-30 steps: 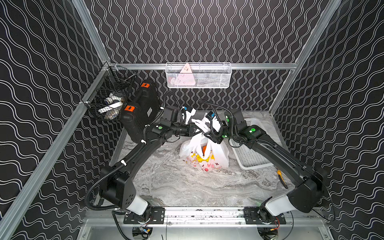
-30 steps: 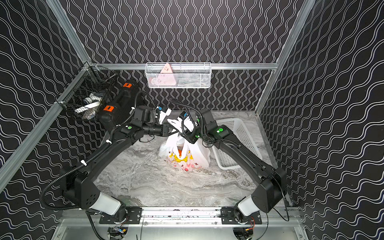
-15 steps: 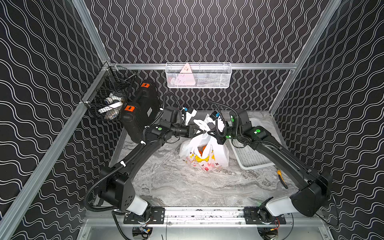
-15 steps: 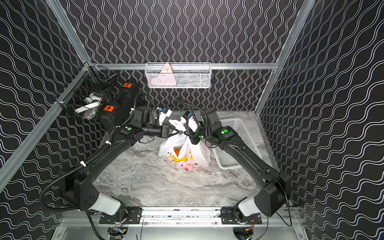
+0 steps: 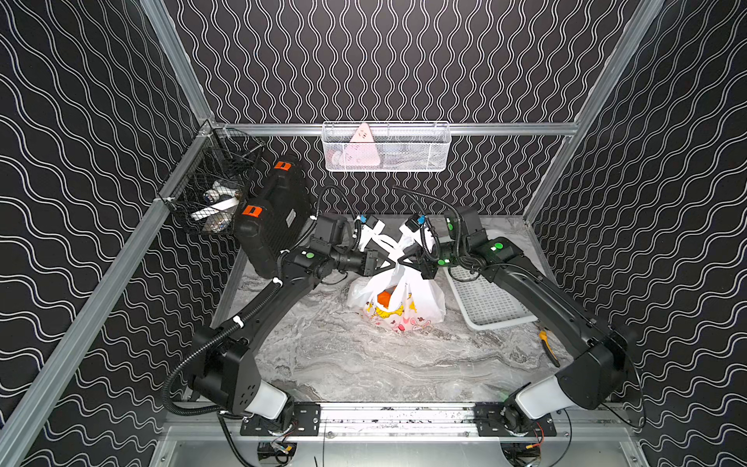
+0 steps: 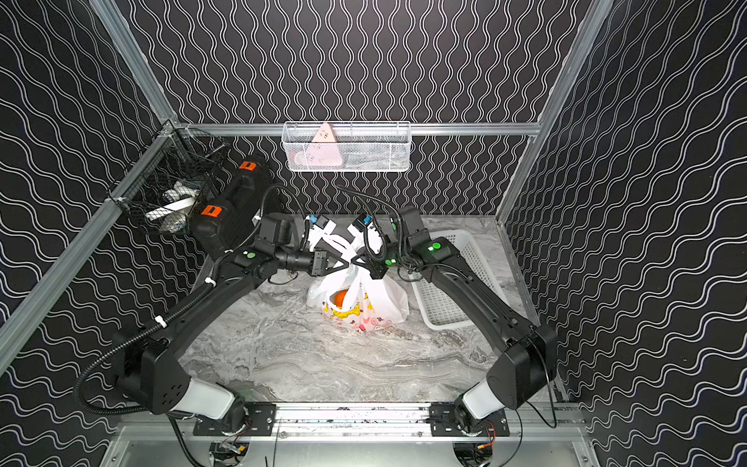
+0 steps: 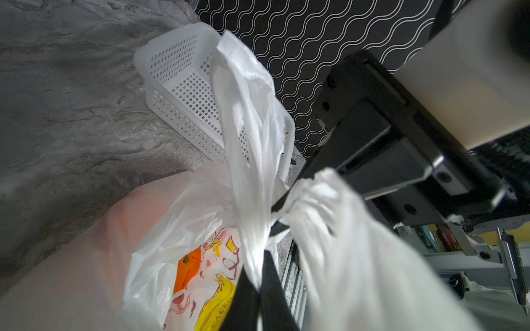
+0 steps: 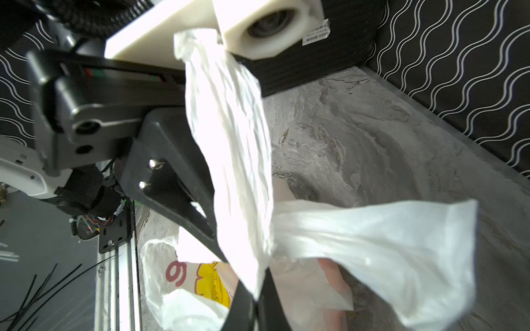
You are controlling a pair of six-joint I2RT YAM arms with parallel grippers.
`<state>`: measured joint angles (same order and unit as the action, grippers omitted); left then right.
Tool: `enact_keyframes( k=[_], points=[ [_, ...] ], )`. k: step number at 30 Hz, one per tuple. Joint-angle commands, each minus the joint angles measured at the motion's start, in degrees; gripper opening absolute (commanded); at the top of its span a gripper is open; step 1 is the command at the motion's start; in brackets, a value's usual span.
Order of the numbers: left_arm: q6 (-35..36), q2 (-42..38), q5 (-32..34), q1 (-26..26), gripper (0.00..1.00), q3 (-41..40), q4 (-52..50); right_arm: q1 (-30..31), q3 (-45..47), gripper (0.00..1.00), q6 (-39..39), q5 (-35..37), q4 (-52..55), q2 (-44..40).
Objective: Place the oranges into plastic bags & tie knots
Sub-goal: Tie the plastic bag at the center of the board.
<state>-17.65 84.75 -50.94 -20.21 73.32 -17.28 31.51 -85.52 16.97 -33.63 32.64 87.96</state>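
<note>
The white plastic bag (image 5: 420,301) (image 6: 384,301) with yellow and pink cartoon prints sits mid-table. One orange (image 5: 384,298) (image 6: 340,297) (image 7: 187,268) shows through its mouth; other oranges are hidden. My left gripper (image 5: 393,263) (image 6: 345,262) (image 7: 259,286) is shut on one white handle strip (image 7: 249,160). My right gripper (image 5: 404,260) (image 6: 357,259) (image 8: 256,298) is shut on the other handle strip (image 8: 232,137). The two grippers meet tip to tip above the bag. The strips cross there; I cannot tell whether that crossing is a knot.
A white perforated basket (image 5: 485,301) (image 6: 444,299) (image 7: 183,86) lies right of the bag. A black case (image 5: 275,226) leans at the back left. A black wire basket (image 5: 210,198) and a white mesh basket (image 5: 386,147) hang on the rails. A yellow-handled tool (image 5: 547,343) lies at the right.
The right gripper has closed on its handle strip. The left gripper stayed shut on its strip.
</note>
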Motion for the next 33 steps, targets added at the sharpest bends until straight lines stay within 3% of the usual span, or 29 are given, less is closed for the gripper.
enact_keyframes(
  k=[1,13,19,24,33],
  points=[
    [-2.8,-0.9,-2.8,0.1,0.07,-1.1,7.3,0.0,-0.4,0.00,-0.2,-3.1,1.8,0.3],
    [-4.9,-0.6,-5.2,0.5,0.35,-2.3,11.4,-0.2,-0.5,0.00,-1.1,-3.1,3.1,0.5],
    [-5.9,-0.6,-5.3,0.6,0.39,-2.5,12.7,-0.2,-1.7,0.00,-1.4,-4.2,3.0,1.5],
    [-7.5,-0.4,-4.5,0.6,0.35,-2.6,14.6,-0.2,-1.2,0.00,-1.2,-4.8,2.9,1.5],
    [-9.4,0.1,-2.5,0.6,0.00,-3.2,16.0,-0.2,-0.4,0.00,-1.4,-4.1,2.5,0.9]
  ],
)
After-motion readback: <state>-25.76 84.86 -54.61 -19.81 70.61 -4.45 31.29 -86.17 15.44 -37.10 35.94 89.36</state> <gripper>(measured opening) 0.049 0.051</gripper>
